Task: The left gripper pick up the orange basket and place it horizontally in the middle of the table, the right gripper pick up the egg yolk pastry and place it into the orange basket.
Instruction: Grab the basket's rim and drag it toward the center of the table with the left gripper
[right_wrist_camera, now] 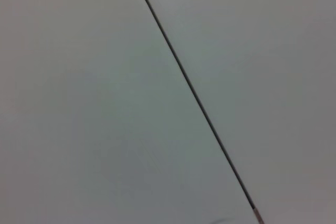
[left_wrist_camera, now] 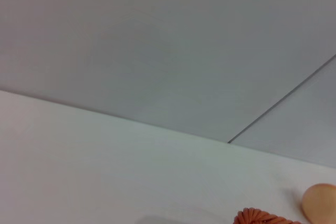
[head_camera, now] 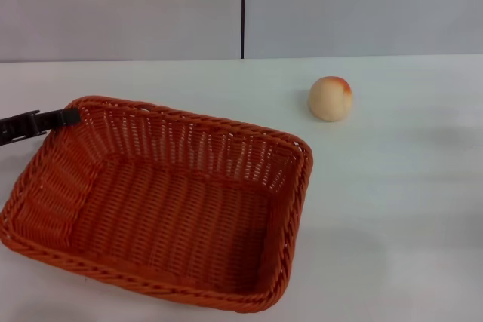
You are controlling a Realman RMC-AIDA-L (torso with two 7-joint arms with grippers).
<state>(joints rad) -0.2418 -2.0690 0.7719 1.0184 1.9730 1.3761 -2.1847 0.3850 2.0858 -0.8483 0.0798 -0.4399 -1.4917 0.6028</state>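
Note:
The orange basket point(head_camera: 162, 201) lies open side up on the white table point(head_camera: 400, 209), left of the middle, its long side slightly skewed. My left gripper point(head_camera: 66, 118) comes in from the left edge as a thin black shape, and its tip meets the far left corner of the basket's braided rim. The egg yolk pastry point(head_camera: 330, 98) rests on the table behind and to the right of the basket, apart from it. In the left wrist view a bit of the basket's rim point(left_wrist_camera: 260, 217) and the pastry point(left_wrist_camera: 320, 203) show low down. My right gripper is out of view.
A grey wall point(head_camera: 121, 5) with a dark vertical seam point(head_camera: 243, 9) stands behind the table's far edge. The right wrist view holds only this wall and its seam point(right_wrist_camera: 189, 85). Bare tabletop lies to the right of the basket.

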